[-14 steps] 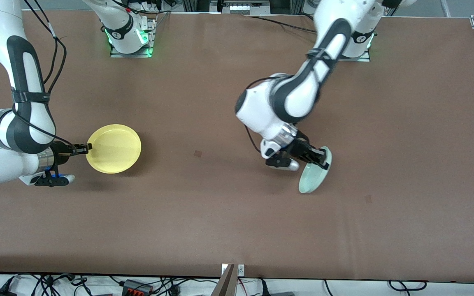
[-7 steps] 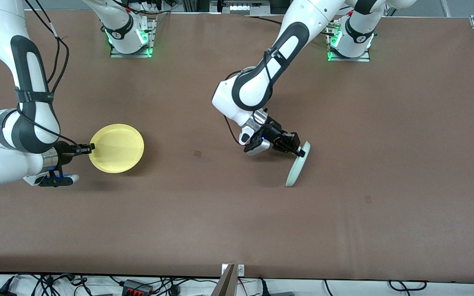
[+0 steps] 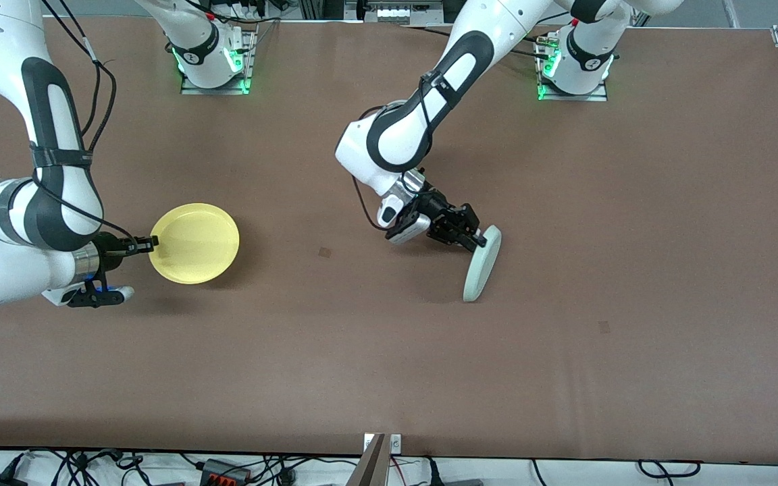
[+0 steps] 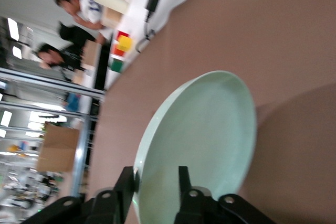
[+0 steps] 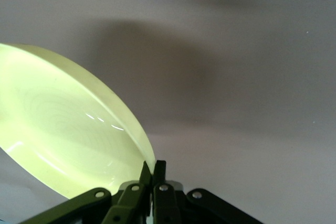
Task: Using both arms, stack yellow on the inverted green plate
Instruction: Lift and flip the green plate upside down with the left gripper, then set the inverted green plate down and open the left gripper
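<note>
The yellow plate [image 3: 194, 243] is toward the right arm's end of the table, face up and slightly tilted. My right gripper [image 3: 152, 241] is shut on its rim; in the right wrist view the fingers [image 5: 153, 167] pinch the edge of the yellow plate [image 5: 68, 135]. The pale mint-green plate [image 3: 481, 264] stands almost on edge near the table's middle, its lower edge at the table. My left gripper [image 3: 482, 241] is opening around its upper rim. In the left wrist view the gripper [image 4: 156, 174] straddles the rim of the green plate [image 4: 205, 129], whose hollow face shows.
The brown table [image 3: 389, 364] has a small dark mark [image 3: 324, 252] between the plates and another [image 3: 604, 327] toward the left arm's end. Cables and a post [image 3: 374, 459] lie along the near edge. The arm bases [image 3: 213, 61] stand at the table's back edge.
My left arm has carried the green plate toward the right arm's end and turned it from slanted to nearly on edge. My right gripper and the yellow plate have shifted slightly toward the middle.
</note>
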Controlling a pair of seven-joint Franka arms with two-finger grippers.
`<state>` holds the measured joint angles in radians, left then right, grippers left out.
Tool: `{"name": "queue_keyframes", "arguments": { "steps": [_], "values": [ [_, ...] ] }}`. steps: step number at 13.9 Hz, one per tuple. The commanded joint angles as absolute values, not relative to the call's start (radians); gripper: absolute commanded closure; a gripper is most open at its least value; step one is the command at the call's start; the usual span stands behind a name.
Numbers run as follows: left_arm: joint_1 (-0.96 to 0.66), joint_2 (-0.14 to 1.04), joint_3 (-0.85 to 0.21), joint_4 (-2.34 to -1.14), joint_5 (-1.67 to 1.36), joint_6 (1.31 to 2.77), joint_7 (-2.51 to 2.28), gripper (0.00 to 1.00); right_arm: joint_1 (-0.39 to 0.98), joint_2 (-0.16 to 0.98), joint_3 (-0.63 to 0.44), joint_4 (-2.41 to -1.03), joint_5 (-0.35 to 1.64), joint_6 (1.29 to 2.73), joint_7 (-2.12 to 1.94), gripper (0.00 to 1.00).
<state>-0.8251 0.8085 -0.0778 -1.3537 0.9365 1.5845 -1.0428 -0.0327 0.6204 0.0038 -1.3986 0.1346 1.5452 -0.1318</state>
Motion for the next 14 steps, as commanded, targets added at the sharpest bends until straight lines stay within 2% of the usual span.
{"name": "queue_keyframes", "arguments": {
  "steps": [1, 4, 9, 12, 14],
  "values": [
    [-0.781, 0.838, -0.092, -1.186, 0.702, 1.641, -1.054, 0.0, -0.038, 0.615, 0.005, -1.39, 0.137, 1.534, -0.156, 1.0],
    [-0.752, 0.827, -0.095, -1.073, 0.452, 1.661, -1.147, 0.0, -0.04, 0.615, 0.005, -1.39, 0.137, 1.534, -0.155, 1.0],
    [-0.678, 0.773, -0.095, -1.078, 0.373, 1.664, -1.154, 0.0, -0.011, 0.612, 0.008, -1.388, 0.146, 1.532, -0.138, 1.0],
    [-0.608, 0.727, -0.092, -1.1, 0.373, 1.648, -0.992, 0.0, 0.085, 0.612, 0.011, -1.365, 0.172, 1.531, -0.124, 1.0],
    [-0.516, 0.669, -0.097, -1.144, 0.367, 1.649, -0.812, 0.0, 0.168, 0.62, 0.009, -1.355, 0.262, 1.549, -0.053, 1.0]
  ]
}}
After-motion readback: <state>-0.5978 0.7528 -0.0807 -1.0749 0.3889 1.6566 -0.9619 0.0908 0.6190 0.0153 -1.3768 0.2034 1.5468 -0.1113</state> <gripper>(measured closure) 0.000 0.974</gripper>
